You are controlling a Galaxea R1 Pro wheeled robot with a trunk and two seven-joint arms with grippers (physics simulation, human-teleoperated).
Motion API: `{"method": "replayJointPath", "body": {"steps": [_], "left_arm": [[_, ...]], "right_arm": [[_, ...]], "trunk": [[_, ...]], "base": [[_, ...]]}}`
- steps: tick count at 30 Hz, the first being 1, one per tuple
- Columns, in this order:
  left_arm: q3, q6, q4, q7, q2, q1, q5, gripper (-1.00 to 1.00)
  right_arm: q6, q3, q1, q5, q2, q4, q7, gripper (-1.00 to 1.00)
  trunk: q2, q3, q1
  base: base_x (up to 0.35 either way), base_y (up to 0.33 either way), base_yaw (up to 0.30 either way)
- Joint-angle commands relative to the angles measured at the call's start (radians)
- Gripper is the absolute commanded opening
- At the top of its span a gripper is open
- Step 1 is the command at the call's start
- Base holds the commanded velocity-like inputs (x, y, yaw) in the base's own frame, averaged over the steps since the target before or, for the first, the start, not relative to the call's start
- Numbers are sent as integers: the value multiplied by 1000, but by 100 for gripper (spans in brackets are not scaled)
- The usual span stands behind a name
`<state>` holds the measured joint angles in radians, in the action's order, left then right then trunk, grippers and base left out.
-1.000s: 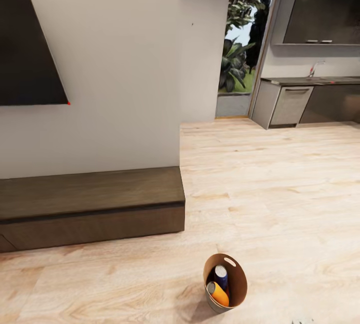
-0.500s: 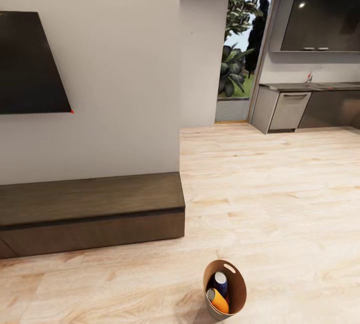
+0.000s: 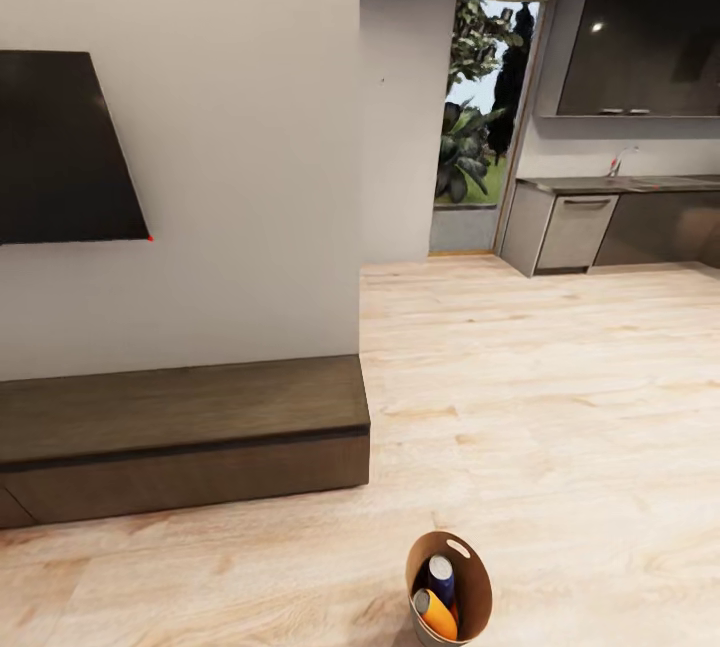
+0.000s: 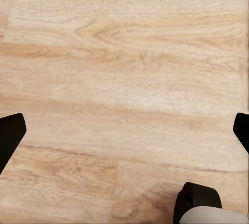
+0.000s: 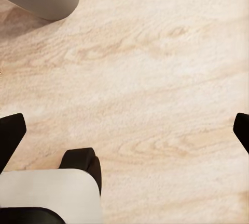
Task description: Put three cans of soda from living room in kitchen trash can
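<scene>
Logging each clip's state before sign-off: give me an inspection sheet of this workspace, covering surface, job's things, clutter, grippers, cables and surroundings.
Surface: light wood floor, bare under both wrist cameras.
Job's things: trash can stands on the floor in the head view, holding a dark blue soda can and an orange soda can; third can not discernible.
Clutter: nothing seen.
Grippers: left gripper and right gripper both open, holding nothing, over floor.
Cables: nothing seen.
Surroundings: dark low bench under a wall-mounted black screen; kitchen counter, dark wall cabinets and a garden doorway beyond.
</scene>
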<state>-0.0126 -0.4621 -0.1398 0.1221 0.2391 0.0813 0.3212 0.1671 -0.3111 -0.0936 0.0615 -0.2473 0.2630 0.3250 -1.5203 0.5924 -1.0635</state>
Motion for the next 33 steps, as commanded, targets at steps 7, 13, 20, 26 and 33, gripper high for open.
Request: {"method": "replayJointPath", "body": {"steps": [7, 13, 20, 26, 33], "left_arm": [[-25, 13, 3, 0, -3, 0, -1, 100], [-30, 82, 27, 1, -4, 0, -2, 100], [-31, 160, 62, 2, -2, 0, -2, 100], [-38, 183, 99, 1, -2, 0, -2, 100], [-42, 188, 108, 6, 0, -1, -2, 100]], "right_arm": [[4, -1, 0, 0, 0, -4, -1, 100], [23, -2, 0, 0, -1, -53, -1, 100], [88, -5, 0, 1, -1, -114, -1, 100], [128, -5, 0, 2, -1, -177, -6, 100], [183, -5, 0, 4, -2, -261, -50, 100]], "trunk": [[49, -33, 27], [91, -61, 50], [140, -94, 77], [182, -122, 100], [231, -155, 127]], "base": [[0, 0, 0], [0, 0, 0], [0, 0, 0], [0, 0, 0], [0, 0, 0]]}}
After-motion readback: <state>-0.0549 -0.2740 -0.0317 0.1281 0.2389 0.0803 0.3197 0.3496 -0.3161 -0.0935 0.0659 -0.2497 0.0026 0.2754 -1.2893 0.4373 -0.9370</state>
